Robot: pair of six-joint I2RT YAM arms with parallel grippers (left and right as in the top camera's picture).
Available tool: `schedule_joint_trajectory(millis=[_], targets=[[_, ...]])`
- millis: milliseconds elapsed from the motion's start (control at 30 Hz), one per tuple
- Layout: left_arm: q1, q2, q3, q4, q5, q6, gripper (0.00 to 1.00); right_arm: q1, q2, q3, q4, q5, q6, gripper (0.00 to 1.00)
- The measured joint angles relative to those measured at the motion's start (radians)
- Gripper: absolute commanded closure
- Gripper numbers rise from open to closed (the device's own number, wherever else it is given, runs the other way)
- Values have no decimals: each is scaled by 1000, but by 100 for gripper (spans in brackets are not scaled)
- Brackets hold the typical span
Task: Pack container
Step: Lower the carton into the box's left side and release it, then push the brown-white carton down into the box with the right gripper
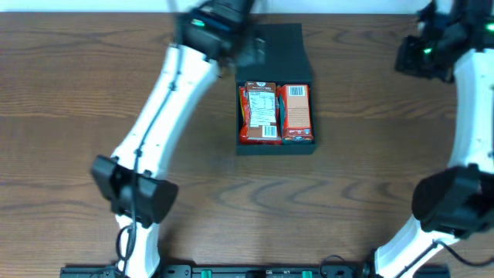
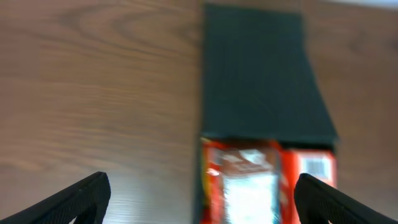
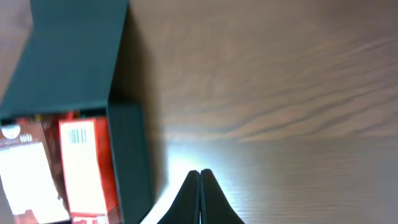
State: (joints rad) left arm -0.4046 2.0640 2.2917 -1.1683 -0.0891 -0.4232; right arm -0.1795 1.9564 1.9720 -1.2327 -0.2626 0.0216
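At least three snack packs [image 1: 275, 113] fill your container [image 1: 275, 147]; its lid [image 1: 284, 48] lies open. Left gripper [image 2: 202, 180] hangs by the lid, jaws spread, likely to close it. Right gripper [image 3: 199, 175] moves off to the container's side, jaws pressed together.

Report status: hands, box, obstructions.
Left hand open, empty, by lid. Right hand shut, empty, right of box. Box open, at least three packs inside. Nothing blocking.

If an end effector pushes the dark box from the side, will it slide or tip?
The container probably slides rather than tips: it sits low and flat on the wooden table. The snack packs inside likely add weight. Its open flap lid may flex.
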Motion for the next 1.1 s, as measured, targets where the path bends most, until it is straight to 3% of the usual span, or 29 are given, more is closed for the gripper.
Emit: schedule_joint_trajectory(millis=[200, 400, 933, 1100], targets=[[290, 5, -4, -25, 40, -21, 5, 151, 166, -137, 44, -43, 12, 98], [461, 5, -5, -54, 70, 12, 5, 295, 257, -148, 72, -49, 64, 98], [507, 5, -90, -23, 109, 84, 5, 406, 282, -146, 81, -85, 161, 99], [508, 5, -117, -2, 109, 87, 5, 365, 286, 1, -14, -99, 181, 98]])
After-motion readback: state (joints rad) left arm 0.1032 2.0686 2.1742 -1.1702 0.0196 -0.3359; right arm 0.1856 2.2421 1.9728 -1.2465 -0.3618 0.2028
